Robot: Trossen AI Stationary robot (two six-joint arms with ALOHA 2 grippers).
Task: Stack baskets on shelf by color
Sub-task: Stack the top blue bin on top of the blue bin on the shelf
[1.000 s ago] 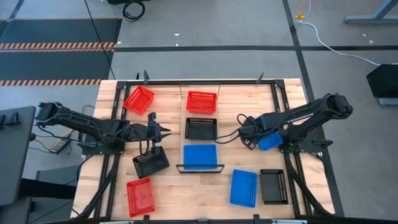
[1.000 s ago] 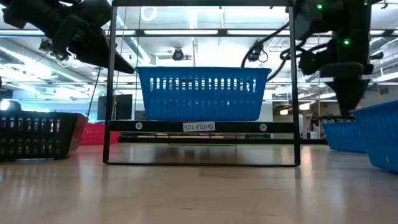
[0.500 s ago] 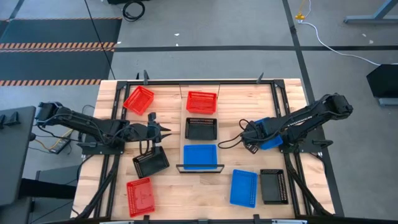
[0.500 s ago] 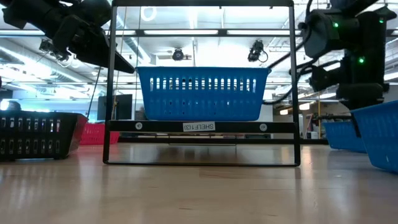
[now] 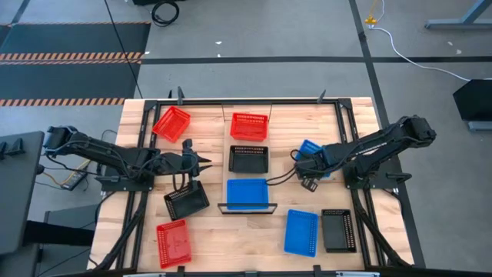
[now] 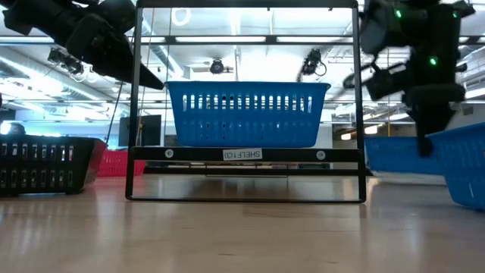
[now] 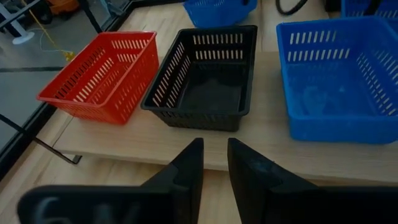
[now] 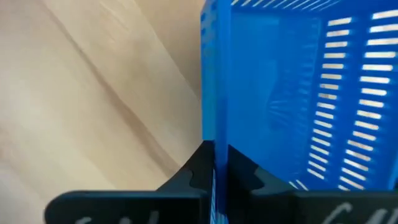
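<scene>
On the shelf (image 5: 248, 176) stand a red basket (image 5: 249, 125), a black basket (image 5: 249, 158) and a blue basket (image 5: 247, 192) in a row. Right of the shelf, my right gripper (image 5: 307, 166) is shut on another blue basket (image 5: 311, 149). Left of the shelf, my left gripper (image 5: 203, 160) hangs above the table and points at the shelf. Its fingers (image 7: 214, 168) are slightly open with nothing between them. On the table lie two red baskets (image 5: 171, 123) (image 5: 173, 242), two black ones (image 5: 186, 200) (image 5: 338, 229) and a blue one (image 5: 301, 231). My right gripper pinches the upper edge of one wall (image 8: 214, 118) of the blue basket, one finger inside the basket and one outside. The fingers come from above, pointing steeply down. I cannot tell whether the basket's bottom rests on the table.
Black frame rails run along the table's left and right sides (image 5: 360, 201). The shelf's black metal frame (image 6: 135, 98) stands at its near end. Bare wood lies between the shelf and the loose baskets.
My right gripper has shut on the blue basket's wall. The blue basket has moved toward the shelf and the table's far edge. My left gripper has kept still.
</scene>
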